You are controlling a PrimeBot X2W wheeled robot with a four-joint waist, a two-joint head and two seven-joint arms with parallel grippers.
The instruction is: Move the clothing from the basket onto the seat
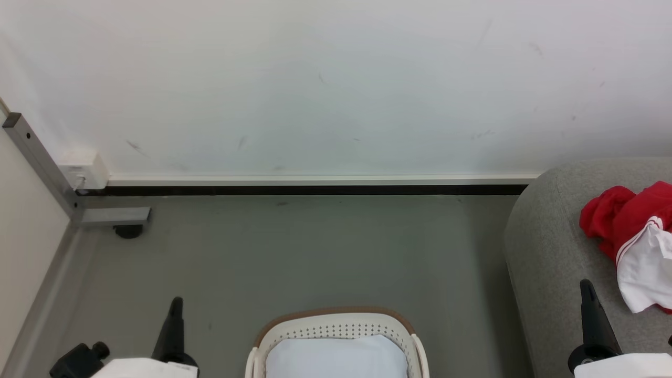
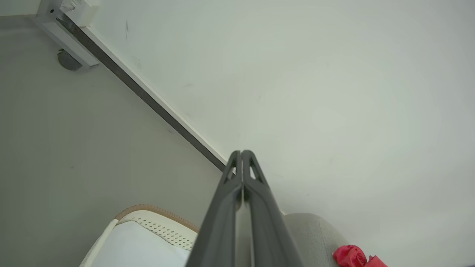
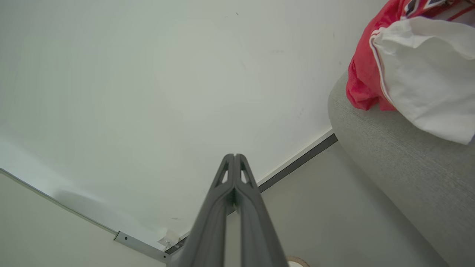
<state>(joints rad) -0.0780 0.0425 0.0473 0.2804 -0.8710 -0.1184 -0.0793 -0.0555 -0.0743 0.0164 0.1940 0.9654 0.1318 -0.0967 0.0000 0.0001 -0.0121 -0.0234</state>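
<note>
just idling low, fingers pointing forward: left gripper (image 1: 176,302) pinched closed left of basket (image 1: 336,319), right gripper (image 1: 586,286) closed, empty, over seat (image 1: 548,252) near clothing (image 1: 627,218).

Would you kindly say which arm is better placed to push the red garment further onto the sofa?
Right, I'd judge. In the head view the right gripper, shut, overlaps the sofa close to the red garment. The left gripper, also shut, is over the floor, on the basket's far side.
</note>
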